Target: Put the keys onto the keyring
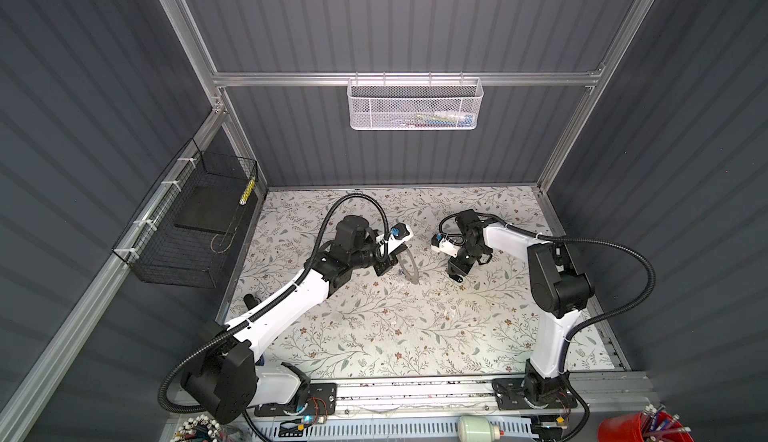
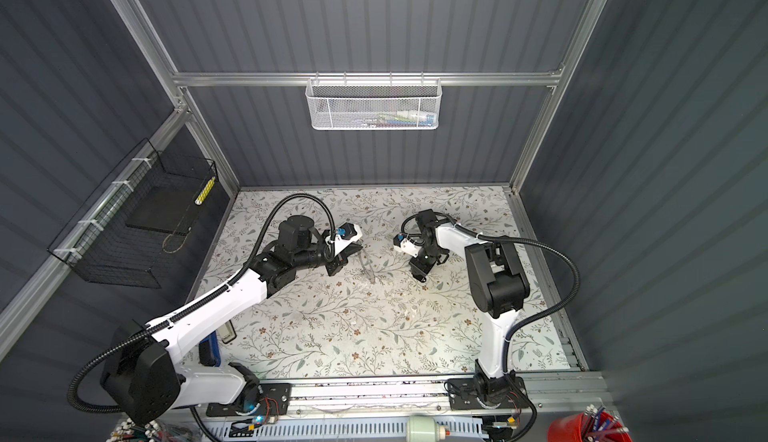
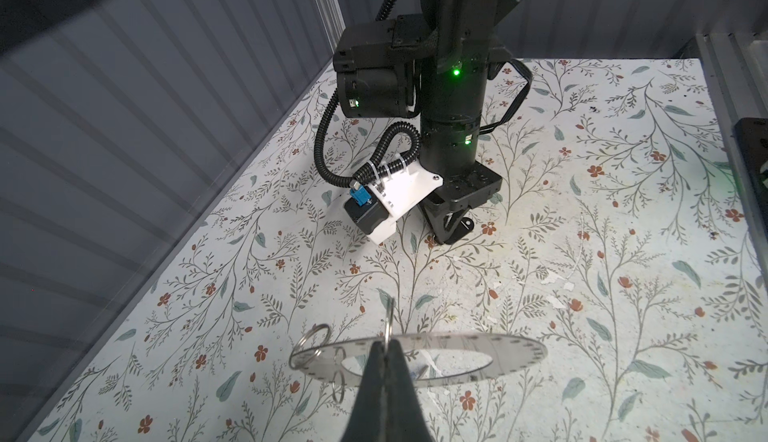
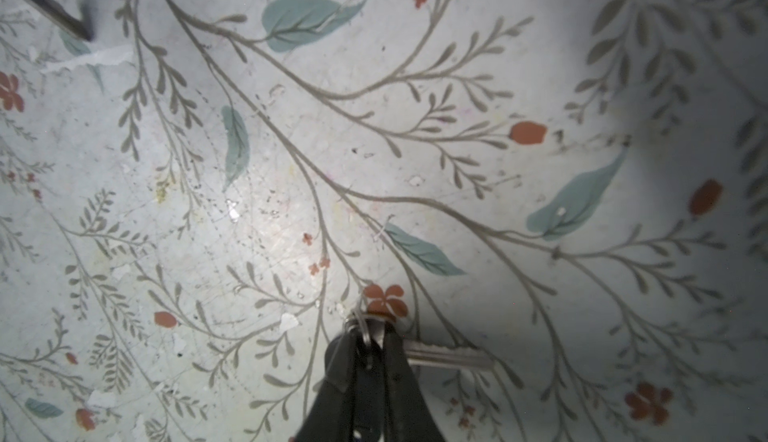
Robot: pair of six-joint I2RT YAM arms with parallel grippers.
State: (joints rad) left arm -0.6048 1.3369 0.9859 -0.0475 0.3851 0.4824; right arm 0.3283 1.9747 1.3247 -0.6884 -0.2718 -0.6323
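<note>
My left gripper (image 3: 386,342) is shut on a thin metal keyring (image 3: 389,319) that stands edge-on above its tips. A clear flat disc with a hole (image 3: 498,350) hangs from it, with other small rings (image 3: 314,338) at its far end. In both top views the disc (image 1: 409,269) (image 2: 368,270) shows just right of the left gripper (image 1: 386,268). My right gripper (image 4: 370,331) is down at the table, shut on the black head of a key (image 4: 449,356) that carries a small wire ring (image 4: 360,325); the blade sticks out sideways. From above the right gripper (image 1: 456,276) hides all but the head of the key.
The floral table (image 1: 415,336) has dark ribbed walls at the back and sides. A white mesh basket (image 1: 415,105) hangs on the back wall and a black wire basket (image 1: 187,227) on the left wall. A red bucket (image 1: 640,427) stands at the front right.
</note>
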